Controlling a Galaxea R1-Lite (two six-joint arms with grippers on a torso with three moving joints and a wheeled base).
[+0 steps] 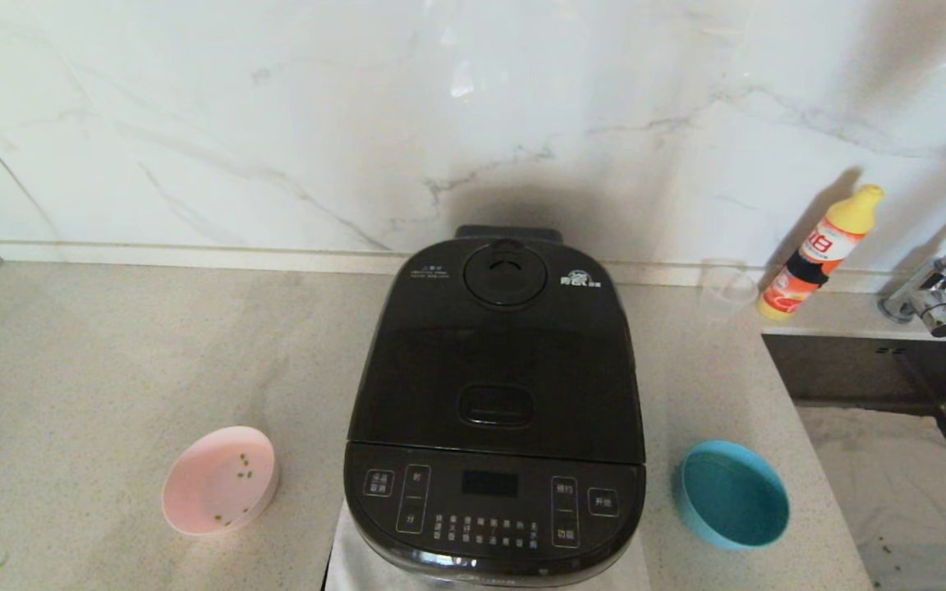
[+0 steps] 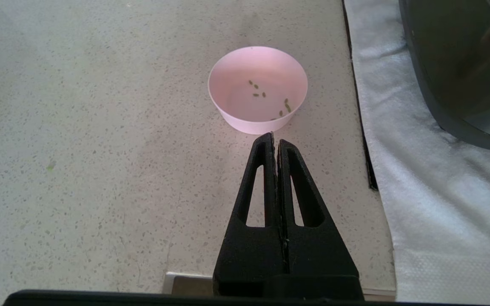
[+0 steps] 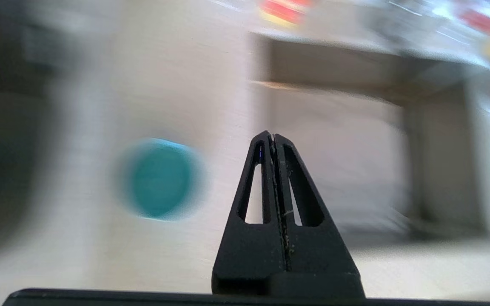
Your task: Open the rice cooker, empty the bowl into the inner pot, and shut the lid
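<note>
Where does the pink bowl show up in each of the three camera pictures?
Head view: the pink bowl sits on the counter, lower left, left of the rice cooker.
Left wrist view: upper middle, just beyond the shut left hand.
Right wrist view: not in it.
Shared landmark: the rice cooker's black side, at the left wrist view's edge.

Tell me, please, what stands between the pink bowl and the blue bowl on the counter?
The rice cooker, lid shut, stands between the pink bowl and the blue bowl; the head view shows it.
</note>
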